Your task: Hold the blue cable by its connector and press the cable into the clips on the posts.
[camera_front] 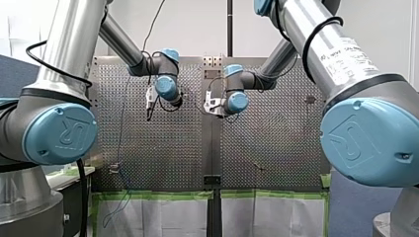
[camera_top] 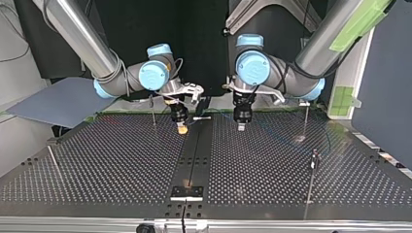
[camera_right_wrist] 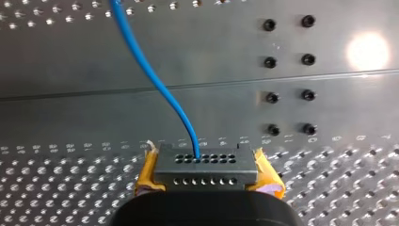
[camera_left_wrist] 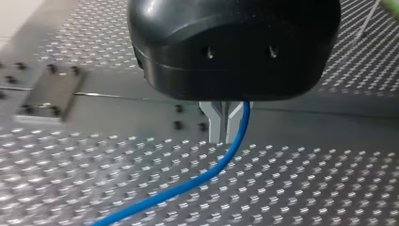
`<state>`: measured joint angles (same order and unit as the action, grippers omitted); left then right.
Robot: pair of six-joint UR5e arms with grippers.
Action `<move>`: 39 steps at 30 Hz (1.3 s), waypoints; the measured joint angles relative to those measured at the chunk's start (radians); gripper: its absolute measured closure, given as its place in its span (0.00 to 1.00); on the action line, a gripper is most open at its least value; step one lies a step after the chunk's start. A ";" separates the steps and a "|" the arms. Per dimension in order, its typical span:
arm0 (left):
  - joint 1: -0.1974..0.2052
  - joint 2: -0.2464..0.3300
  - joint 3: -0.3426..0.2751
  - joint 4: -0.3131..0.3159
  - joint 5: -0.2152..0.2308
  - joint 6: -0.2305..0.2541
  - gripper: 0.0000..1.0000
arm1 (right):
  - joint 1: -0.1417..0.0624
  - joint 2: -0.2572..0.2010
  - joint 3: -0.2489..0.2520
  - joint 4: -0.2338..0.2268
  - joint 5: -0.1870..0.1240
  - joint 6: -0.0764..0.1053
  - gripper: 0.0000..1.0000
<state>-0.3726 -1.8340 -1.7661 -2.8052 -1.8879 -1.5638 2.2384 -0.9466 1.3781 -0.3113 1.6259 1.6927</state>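
In the right wrist view my right gripper (camera_right_wrist: 209, 181) is shut with its yellow pads (camera_right_wrist: 146, 179) on a dark grey connector (camera_right_wrist: 207, 162). The blue cable (camera_right_wrist: 155, 84) leaves the connector's face and curves away over the perforated table. In the left wrist view my left gripper (camera_left_wrist: 221, 136) has its metal fingers shut on the blue cable (camera_left_wrist: 207, 176), which trails off under them across the plate. In the top view my right gripper (camera_top: 182, 128) hangs left of the centre rail and my left gripper (camera_top: 241, 126) right of it, both just above the table.
Thin posts stand on the table in the top view: one (camera_top: 153, 110) behind my right gripper, two (camera_top: 306, 116) (camera_top: 314, 160) at the right, one (camera_top: 52, 158) at the left. A black centre rail (camera_top: 194, 155) ends in a bracket (camera_top: 187, 192).
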 joint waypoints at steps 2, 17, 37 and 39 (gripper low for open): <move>-0.006 -0.016 -0.012 0.014 -0.003 -0.003 1.00 | 0.000 0.000 0.017 -0.017 0.002 0.000 0.99; -0.029 -0.078 -0.083 0.119 -0.007 -0.009 1.00 | -0.009 -0.003 0.137 -0.137 0.026 0.009 0.99; -0.108 -0.199 -0.097 0.233 -0.010 -0.048 1.00 | -0.053 0.002 0.305 -0.305 0.066 0.017 0.99; -0.118 -0.215 -0.097 0.248 -0.012 -0.050 1.00 | -0.059 0.006 0.320 -0.320 0.066 0.015 0.99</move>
<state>-0.4903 -2.0493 -1.8633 -2.5577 -1.8996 -1.6136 2.1795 -0.9405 1.6984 -0.6314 1.6918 1.7076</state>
